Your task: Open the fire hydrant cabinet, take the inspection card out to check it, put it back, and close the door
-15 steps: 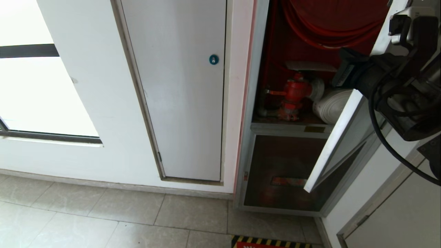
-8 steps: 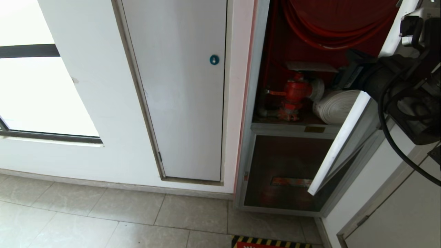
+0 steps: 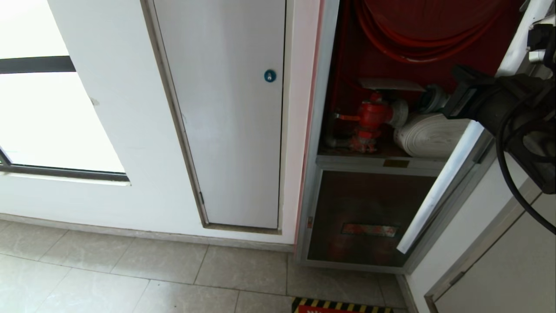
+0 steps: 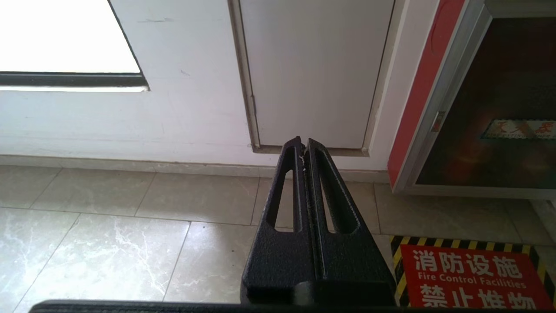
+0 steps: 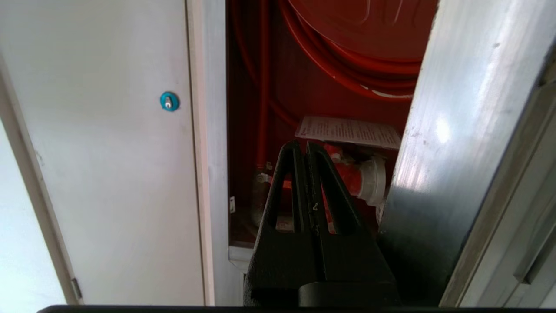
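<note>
Currently the inspection card (image 5: 347,131) lies flat inside the fire hydrant cabinet (image 3: 343,130), resting above the red hydrant valve (image 3: 371,115), with the hose reel (image 3: 417,30) overhead and the white rolled hose (image 3: 430,134) to one side. The door (image 3: 447,182) stands swung open on the cabinet's right, its silver frame edge facing the robot.

Risks, as I judge them:
- Door rebound. The right arm is pushing the door further open; if the door then drifts toward closing it may strike the right arm or narrow the gap to the card.
- Card grip. The card is thin and lies flat on the valve; closed fingers cannot take it, so the jaws must part before the reach, and a shallow pinch could push the card off the valve, deeper in or down behind the hose.
- Snagging. The arm's black cable (image 3: 504,174) hangs in a loop near the door frame and could catch there.
- Fitting contact. A low approach could knock the valve's pale coupling (image 5: 372,180).

Pose: the right gripper (image 5: 305,145) has its fingers pressed together and grips nothing. In the wrist view it sits just beside the door's inner frame edge and points into the opening, tips aimed below the card at the valve. In the head view the right forearm enters from the right, level with the hose.

The left gripper (image 4: 303,143) is likewise clenched and empty, parked low, facing the floor tiles (image 4: 130,226) and the white panel door (image 4: 312,69), beside a red fire-facilities floor sign (image 4: 469,278).
</note>
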